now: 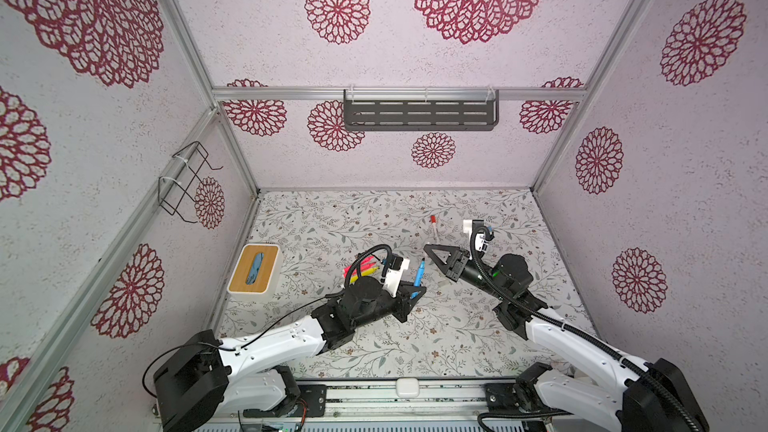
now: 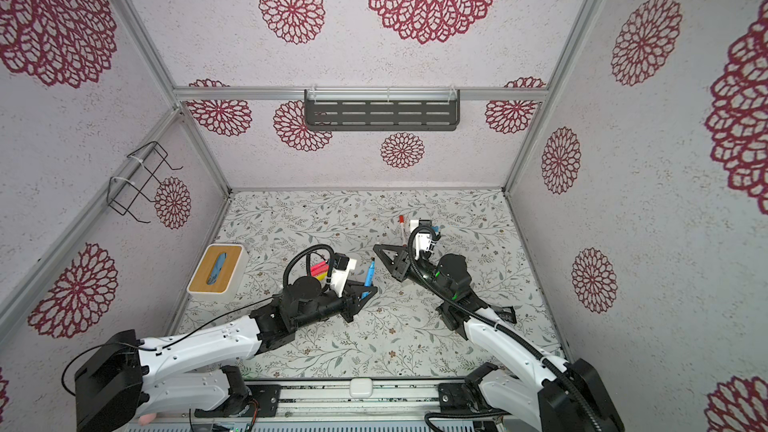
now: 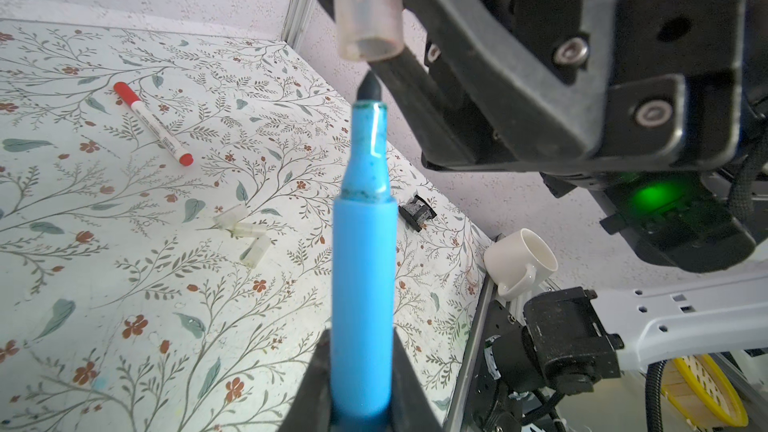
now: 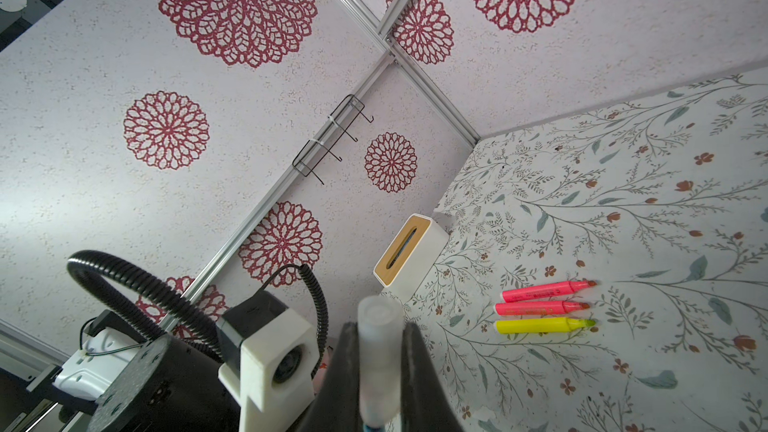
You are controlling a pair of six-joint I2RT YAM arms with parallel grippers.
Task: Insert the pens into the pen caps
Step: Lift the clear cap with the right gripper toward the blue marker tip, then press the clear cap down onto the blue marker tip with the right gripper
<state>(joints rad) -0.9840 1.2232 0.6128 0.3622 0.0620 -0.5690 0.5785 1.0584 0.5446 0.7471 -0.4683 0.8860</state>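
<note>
The left gripper (image 3: 361,384) is pinched on the blue pen (image 3: 362,268). Its black fingers (image 3: 305,388) hide the barrel's lower end, which the frame edge also cuts off. The barrel is smooth, matte plastic that steps down to a narrower glossy collar smudged with dark ink, and it ends in a dark, pointed felt nib. The right gripper (image 4: 380,367) is clamped on a clear cap (image 4: 379,326), a short frosted tube with a rounded closed end. The cap's mouth faces away from the right wrist camera and is hidden there. From the left wrist, that mouth (image 3: 370,49) hangs just beyond the nib with a small gap between them. Whether the two line up in depth cannot be told. In both top views the cap is too small to make out.

On the table (image 3: 124,305), covered in a leaf-and-flower print, lies a white pen (image 3: 151,122) with red ends, its printed lettering illegible. Nearer are three loose caps (image 3: 243,230), translucent and touching one another. Two pink pens (image 4: 544,299) and a yellow pen (image 4: 540,326) lie side by side, uncapped. In a top view the left wrist camera partly covers them (image 1: 363,270). Beside them stands a white tissue box (image 4: 409,253) with a wooden slotted top. A glossy white mug (image 3: 519,263) stands upright at the table's edge.
</note>
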